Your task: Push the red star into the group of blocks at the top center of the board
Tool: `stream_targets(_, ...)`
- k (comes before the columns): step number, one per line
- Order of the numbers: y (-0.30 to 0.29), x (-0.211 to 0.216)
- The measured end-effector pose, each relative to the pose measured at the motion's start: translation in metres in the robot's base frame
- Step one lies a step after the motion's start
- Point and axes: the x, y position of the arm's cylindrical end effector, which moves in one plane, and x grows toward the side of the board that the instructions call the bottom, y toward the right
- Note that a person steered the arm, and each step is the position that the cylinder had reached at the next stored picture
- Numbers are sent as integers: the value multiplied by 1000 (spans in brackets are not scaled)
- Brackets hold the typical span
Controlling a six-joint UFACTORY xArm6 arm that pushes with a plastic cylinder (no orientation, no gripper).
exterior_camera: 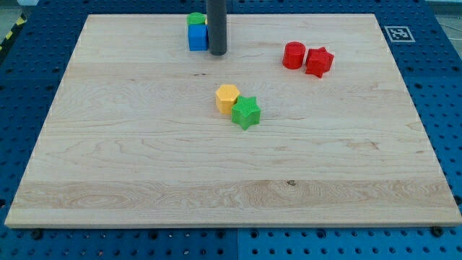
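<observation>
The red star lies at the upper right of the wooden board, touching a red cylinder on its left. At the top centre a blue cube sits with a green block just above it. My tip is down on the board right beside the blue cube's right side, well to the left of the red star. The rod hides whatever is directly behind it.
A yellow hexagon block and a green star touch each other near the board's centre. A blue pegboard table surrounds the board, with a fiducial tag at the top right.
</observation>
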Motion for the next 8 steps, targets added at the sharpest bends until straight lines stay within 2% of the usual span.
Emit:
stream_targets(1, 38, 3)
stream_targets(3, 129, 78)
stream_targets(4, 187, 81)
stream_targets(6, 261, 80)
stream_targets(8, 219, 68)
